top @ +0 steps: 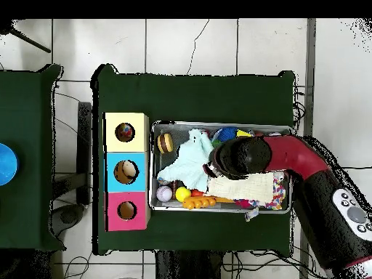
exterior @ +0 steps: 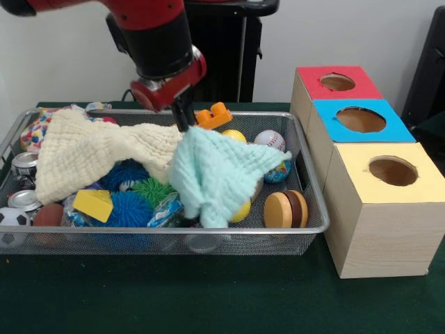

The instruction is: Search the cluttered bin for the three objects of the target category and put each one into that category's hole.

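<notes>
Front view: low and close, across the table (exterior: pixel 208 299) from the robot, facing it; the arm (exterior: pixel 156 42) enters from the top of the frame.
Front framing: the bin (exterior: pixel 316 202) fills the left and centre; three boxes (exterior: pixel 379 223) run down the right.
Overhead view: high up, looking straight down, farther off; the whole table (top: pixel 196 94) and tiled floor (top: pixel 189 43) show.
Overhead framing: bin (top: pixel 218 126) at centre, boxes (top: pixel 109 172) left of it, arm (top: pixel 305 167) coming from the lower right.
Shared: bin, boxes, arm, green tabletop.
Turn: half round between the views.
</notes>
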`<state>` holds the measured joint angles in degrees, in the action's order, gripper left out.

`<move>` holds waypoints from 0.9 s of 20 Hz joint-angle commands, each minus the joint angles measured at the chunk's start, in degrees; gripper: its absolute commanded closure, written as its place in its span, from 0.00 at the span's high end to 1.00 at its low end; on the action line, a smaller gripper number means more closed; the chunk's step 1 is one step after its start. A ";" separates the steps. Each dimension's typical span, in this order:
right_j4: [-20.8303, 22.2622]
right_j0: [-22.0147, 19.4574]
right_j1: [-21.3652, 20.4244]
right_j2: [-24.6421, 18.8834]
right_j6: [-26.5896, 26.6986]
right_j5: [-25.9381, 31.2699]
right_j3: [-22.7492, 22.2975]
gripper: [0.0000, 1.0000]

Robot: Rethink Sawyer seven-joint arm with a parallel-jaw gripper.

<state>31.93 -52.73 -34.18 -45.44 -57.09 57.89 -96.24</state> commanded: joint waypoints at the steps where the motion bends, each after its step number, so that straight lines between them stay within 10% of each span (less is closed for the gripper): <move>1: -2.52 -2.65 -5.89 -4.96 16.59 11.68 -2.81 0.00; 12: 1.66 -11.72 -7.63 -11.41 31.37 23.01 -1.80 0.00; 18: 4.49 -11.39 -5.29 -11.08 29.26 19.10 -2.14 0.00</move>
<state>31.75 -64.69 -41.31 -54.13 -45.19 74.94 -96.43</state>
